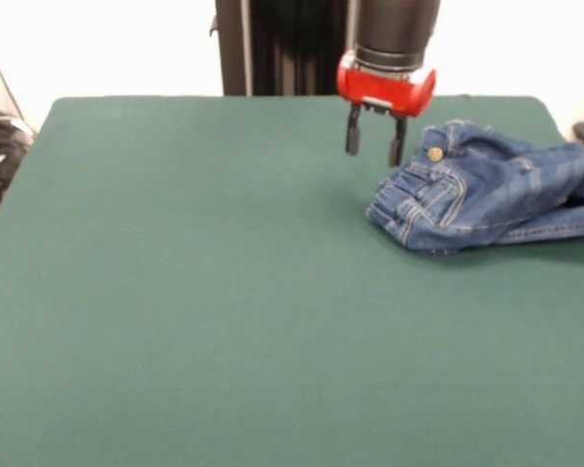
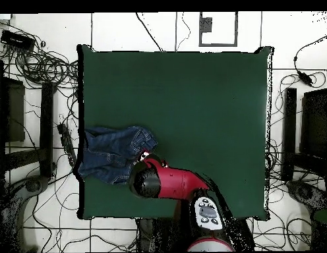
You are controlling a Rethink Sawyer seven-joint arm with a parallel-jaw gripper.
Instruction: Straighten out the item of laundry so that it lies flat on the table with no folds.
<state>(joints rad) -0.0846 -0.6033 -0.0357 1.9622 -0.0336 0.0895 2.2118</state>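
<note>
Desk point(image 1: 195, 292): big dark green cloth surface, mostly bare, takes up nearly the whole front view. No containers anywhere on it.

Arm point(image 2: 176, 183): red and black, in the overhead view it reaches from the base at the bottom up and left toward the jeans. In the front view it comes down from the top, right of centre.

Jeans point(image 1: 487, 190): small dark blue denim pair, bunched up in a heap, not flat. Front view puts them at the far right of the desk, the right end running up to the picture's edge. In the overhead view they sit at the desk's left edge point(image 2: 113, 155), about mid-height, part of them at or over the edge. Waistband end faces left in the front view, folded over on itself, with gathered elastic-looking ridges and tan stitching along the seams. Brass button point(image 1: 435, 154) shows near the top left of the heap. Legs are crumpled back to the right, one hem with tan stitch line lying along the near side. Lighter faded areas on the upper folds.

Hand point(image 1: 375, 141): red body with two short black fingers point(image 1: 352, 131) pointing down, set apart with a clear gap, holding nothing. It hangs just left of the jeans' waistband end, above the desk, not touching the denim.
</note>
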